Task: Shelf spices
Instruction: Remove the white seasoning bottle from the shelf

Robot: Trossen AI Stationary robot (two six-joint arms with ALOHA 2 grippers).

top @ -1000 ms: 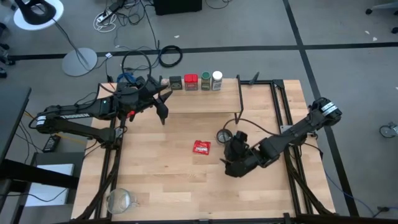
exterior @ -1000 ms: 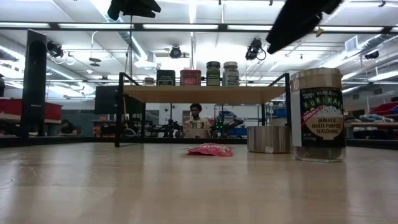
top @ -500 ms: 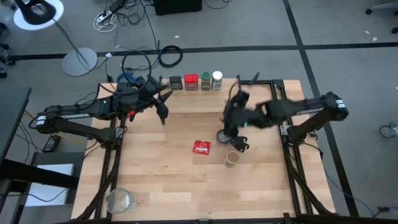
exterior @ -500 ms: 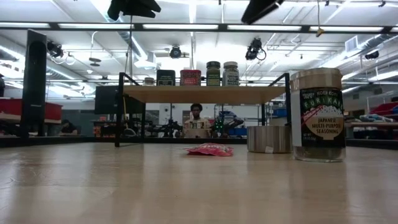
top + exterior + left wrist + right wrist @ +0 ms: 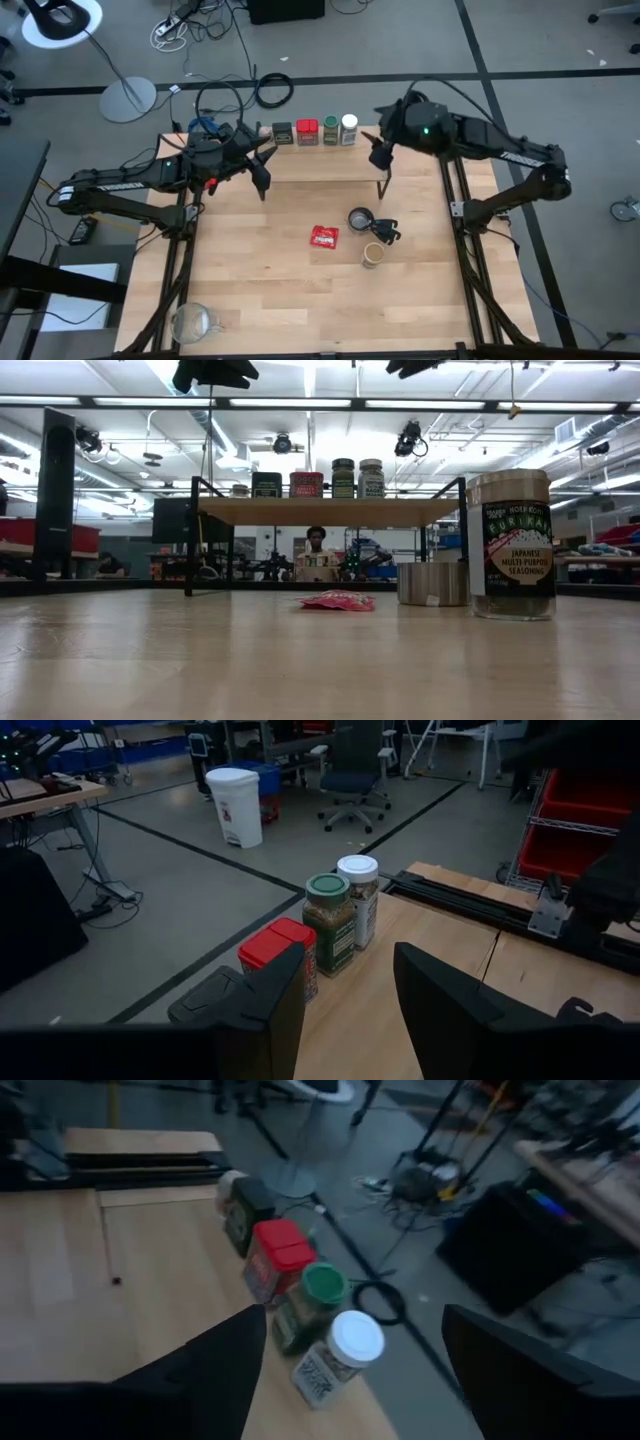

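Observation:
The shelf (image 5: 320, 162) stands along the table's far edge. Five spices stand in a row on its plank: a small pale-topped jar, a dark tin (image 5: 283, 132), a red tin (image 5: 307, 131), a green jar (image 5: 330, 130) and a white-capped jar (image 5: 349, 128). A tan-lidded jar (image 5: 373, 256) stands upright on the table, large in the low view (image 5: 510, 545). My left gripper (image 5: 262, 182) hovers open over the shelf's left part, nothing between its fingers (image 5: 345, 1010). My right gripper (image 5: 379, 152) hangs open above the shelf's right end, looking at the row (image 5: 350, 1370).
A round metal cup (image 5: 360, 218) with a black handle stands just beyond the tan-lidded jar, and a flat red packet (image 5: 324, 236) lies to its left. A glass vessel (image 5: 192, 320) sits at the near left corner. Black frame rails (image 5: 450, 200) run along both table sides.
My right gripper has risen from beside the tan-lidded jar and swung toward the table's far edge, ending high over the shelf's right end. The jar stands on the table where it was. My left gripper has kept still.

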